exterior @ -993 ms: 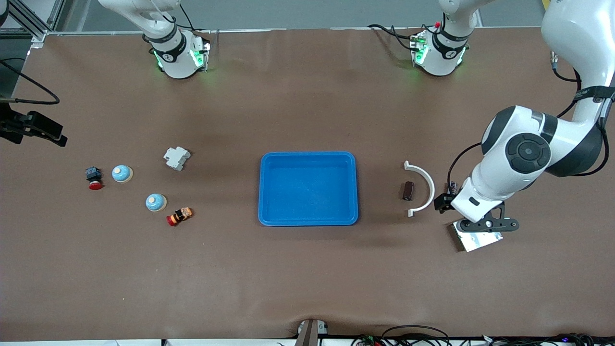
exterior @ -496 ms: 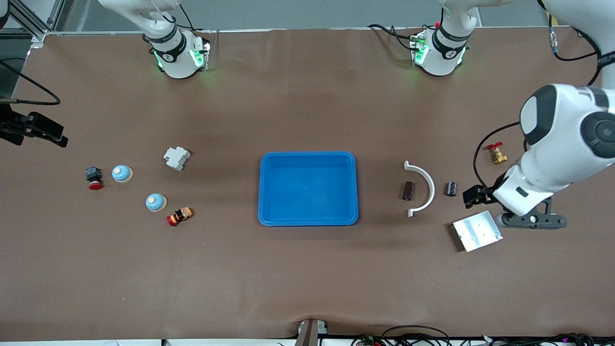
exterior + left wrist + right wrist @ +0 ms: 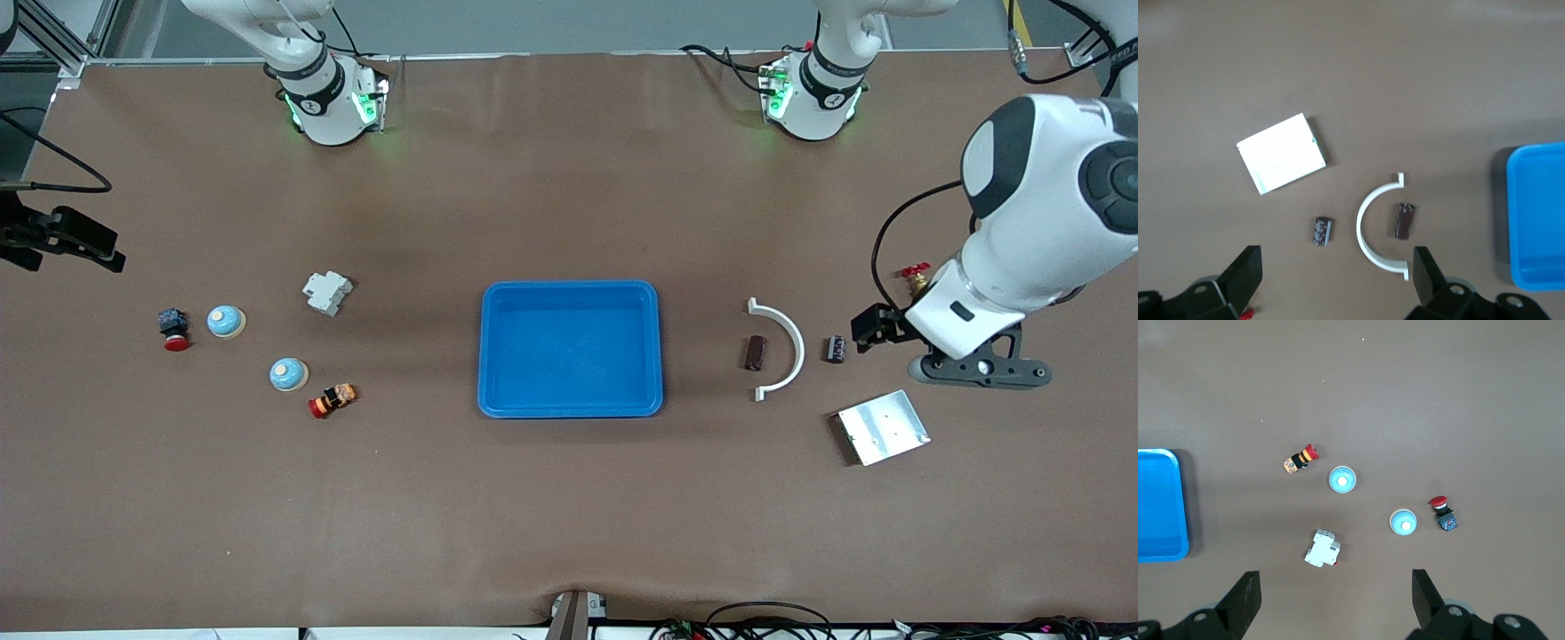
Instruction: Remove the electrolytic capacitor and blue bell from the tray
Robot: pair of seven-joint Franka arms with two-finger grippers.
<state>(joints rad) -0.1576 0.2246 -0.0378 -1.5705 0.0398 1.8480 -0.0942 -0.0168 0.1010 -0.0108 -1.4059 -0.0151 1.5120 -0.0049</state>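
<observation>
Two bells (image 3: 226,321) (image 3: 288,374), two red push buttons (image 3: 173,329) (image 3: 331,400), two capacitors (image 3: 755,353) (image 3: 836,348), one blue tray (image 3: 570,407)

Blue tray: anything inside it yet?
Nothing: the blue rectangular plastic tray shows only bare floor in the front view, fully uncovered. Both wrist views catch just one edge of it, so they cannot confirm the rest.

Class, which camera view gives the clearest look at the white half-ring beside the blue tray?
The left wrist view: the white half-ring sits near the middle, seen from straight above, its whole arc and both end tabs clear. The front view shows it whole too, but smaller, between two small dark parts. The right wrist view does not show it.
</observation>
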